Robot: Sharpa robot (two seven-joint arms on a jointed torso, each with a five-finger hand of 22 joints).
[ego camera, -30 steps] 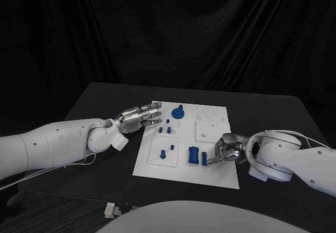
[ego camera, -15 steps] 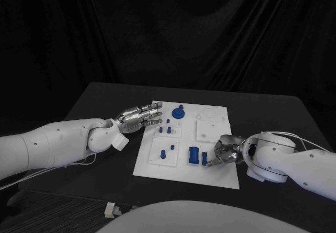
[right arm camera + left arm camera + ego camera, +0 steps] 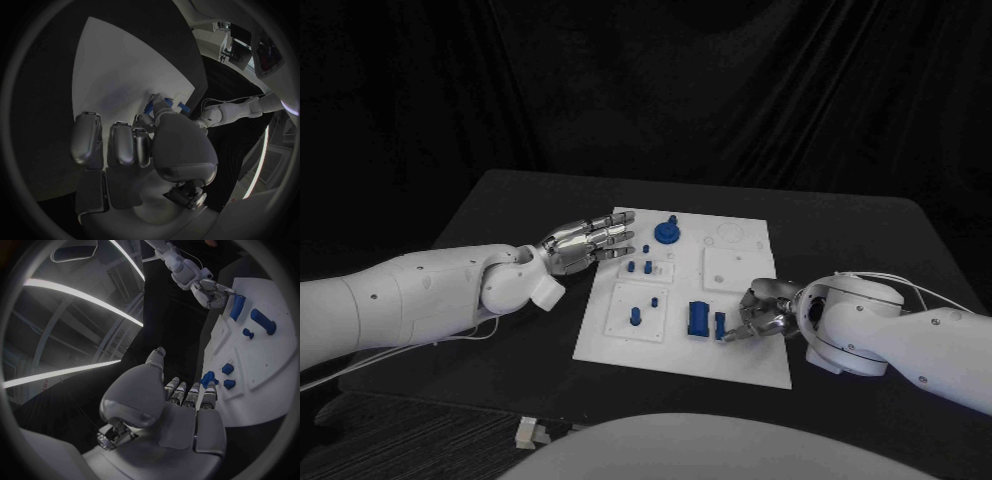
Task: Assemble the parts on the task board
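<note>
Task board sits mid-table w/ blue parts on it. Right hand at board's 4 o'clock, close to a blue part. Left hand at 10 o'clock edge, fingers spread, holding nothing.

Left white arm reaching in from the side, its silver many-fingered left hand held flat with fingers extended together, holding nothing. Right white arm bent inward; silver right hand lowered, fingers curled downward.
</note>
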